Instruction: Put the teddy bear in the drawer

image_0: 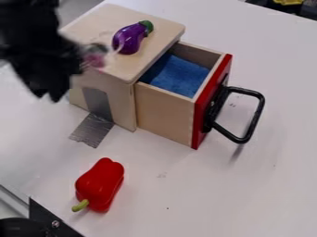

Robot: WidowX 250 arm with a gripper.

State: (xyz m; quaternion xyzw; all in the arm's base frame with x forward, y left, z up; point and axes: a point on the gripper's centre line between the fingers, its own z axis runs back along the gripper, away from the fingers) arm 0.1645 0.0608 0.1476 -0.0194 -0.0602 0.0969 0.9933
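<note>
White table (186, 199); drawer (164, 113) open, axis rightward, handle (256, 118) outermost; pincer (48, 88) blurred, cannot tell grip.

purple eggplant (129, 39), red pepper (100, 183), blue cloth (176, 74), silver tape (97, 115), black handle (256, 115).

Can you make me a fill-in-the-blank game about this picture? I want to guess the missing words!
The drawer is not shut, it is ____.
The cloth inside it has the colour ____.
The eggplant on top of the wooden box has the colour ____.
The drawer's front is red, but its handle has the colour ____.

Missing words: open; blue; purple; black
</note>
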